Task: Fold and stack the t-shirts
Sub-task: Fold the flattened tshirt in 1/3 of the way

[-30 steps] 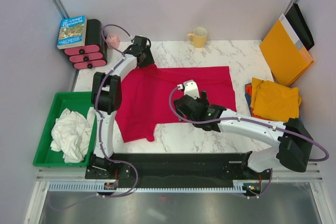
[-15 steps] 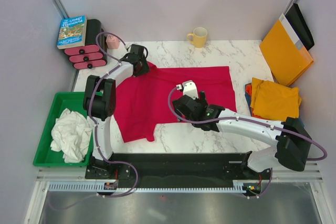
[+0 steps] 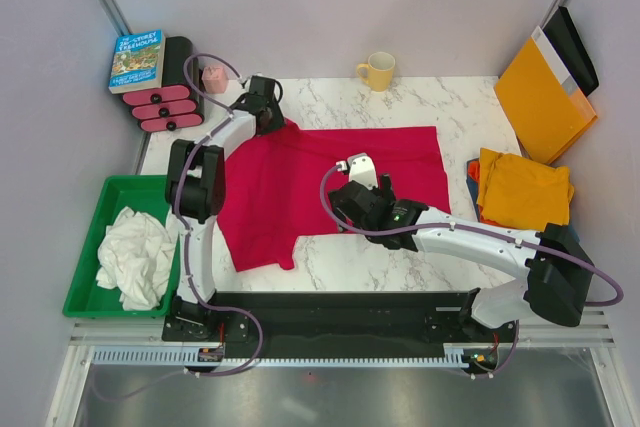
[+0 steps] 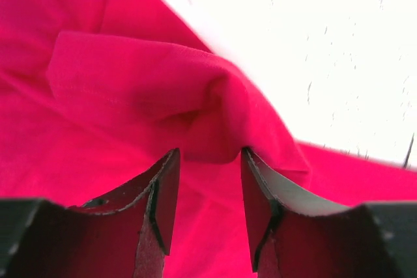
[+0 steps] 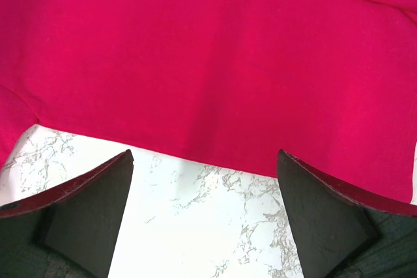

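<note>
Left pincer point(image 4: 208, 155) astride crimson t-shirt point(image 4: 117, 89), bunched ridge

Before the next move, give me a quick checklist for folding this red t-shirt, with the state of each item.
1. Left gripper on cloth: ok. A fold at the far left corner of the red t-shirt sits between its fingertips.
2. Left grip firm: cannot tell. The jaws stand partly apart around the fold.
3. Right gripper ready: ok. It is open wide above the shirt's near edge and holds nothing.
4. Shirt lying flat: not ok. It is bunched at the far left corner.
5. Stack out of the way: ok. The folded mustard t-shirt lies to the right, apart from the red one.
</note>
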Tool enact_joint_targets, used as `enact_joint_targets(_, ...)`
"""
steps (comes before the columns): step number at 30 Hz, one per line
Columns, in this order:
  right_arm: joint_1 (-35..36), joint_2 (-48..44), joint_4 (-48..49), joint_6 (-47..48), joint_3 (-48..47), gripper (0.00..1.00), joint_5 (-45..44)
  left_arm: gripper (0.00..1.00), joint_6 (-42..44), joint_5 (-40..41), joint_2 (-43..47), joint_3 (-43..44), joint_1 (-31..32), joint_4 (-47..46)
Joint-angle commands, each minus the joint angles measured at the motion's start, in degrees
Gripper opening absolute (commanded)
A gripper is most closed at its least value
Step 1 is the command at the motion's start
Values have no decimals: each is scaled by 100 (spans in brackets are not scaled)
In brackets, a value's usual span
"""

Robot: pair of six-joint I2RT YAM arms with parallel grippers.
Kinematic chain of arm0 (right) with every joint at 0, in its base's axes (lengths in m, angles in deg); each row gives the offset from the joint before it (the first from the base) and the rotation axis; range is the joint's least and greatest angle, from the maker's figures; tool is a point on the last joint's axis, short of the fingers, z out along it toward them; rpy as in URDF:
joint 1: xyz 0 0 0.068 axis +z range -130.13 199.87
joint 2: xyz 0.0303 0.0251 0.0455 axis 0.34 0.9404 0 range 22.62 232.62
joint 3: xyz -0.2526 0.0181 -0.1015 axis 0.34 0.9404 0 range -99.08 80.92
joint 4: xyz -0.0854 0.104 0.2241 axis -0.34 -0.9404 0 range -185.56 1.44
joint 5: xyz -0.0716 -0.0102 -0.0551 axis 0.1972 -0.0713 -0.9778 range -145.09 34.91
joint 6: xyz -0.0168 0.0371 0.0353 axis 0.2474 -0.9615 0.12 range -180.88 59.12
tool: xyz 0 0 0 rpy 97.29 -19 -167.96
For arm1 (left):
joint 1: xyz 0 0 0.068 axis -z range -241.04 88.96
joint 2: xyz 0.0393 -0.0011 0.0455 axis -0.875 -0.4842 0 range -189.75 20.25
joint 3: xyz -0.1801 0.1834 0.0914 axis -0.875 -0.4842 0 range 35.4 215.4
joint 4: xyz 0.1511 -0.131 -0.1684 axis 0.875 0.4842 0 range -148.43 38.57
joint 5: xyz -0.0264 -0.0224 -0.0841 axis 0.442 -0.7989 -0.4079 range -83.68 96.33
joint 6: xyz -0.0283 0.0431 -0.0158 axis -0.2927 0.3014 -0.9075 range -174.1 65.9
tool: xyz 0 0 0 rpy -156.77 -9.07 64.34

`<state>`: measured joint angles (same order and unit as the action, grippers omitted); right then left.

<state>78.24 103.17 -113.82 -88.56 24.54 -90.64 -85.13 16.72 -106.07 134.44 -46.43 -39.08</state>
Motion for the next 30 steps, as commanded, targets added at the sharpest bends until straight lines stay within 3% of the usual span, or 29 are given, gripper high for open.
enact_joint_targets(1, 25, -207, 38, -71, 48, 98, -31, 49, 88, 42, -296, 571, -37, 50)
enact_joint_targets(13, 25, -49, 12, -62, 48, 98, 22, 44, 9, 112, -727, 1081, -108, 147)
enact_joint_targets(20, 25, 48, 82, -106, 66, 98, 188, 14, -61, 138, -701, 1170, -108, 130)
enact_joint_targets(26, 25, 75, 196, -1, 48, 98, 224, 10, -228, 130, -183, 626, -73, 77)
enact_joint_targets(30, 34, 57, 302, 70, 13, 98, 268, 4, -325, 296, 441, -199, 50, -72)
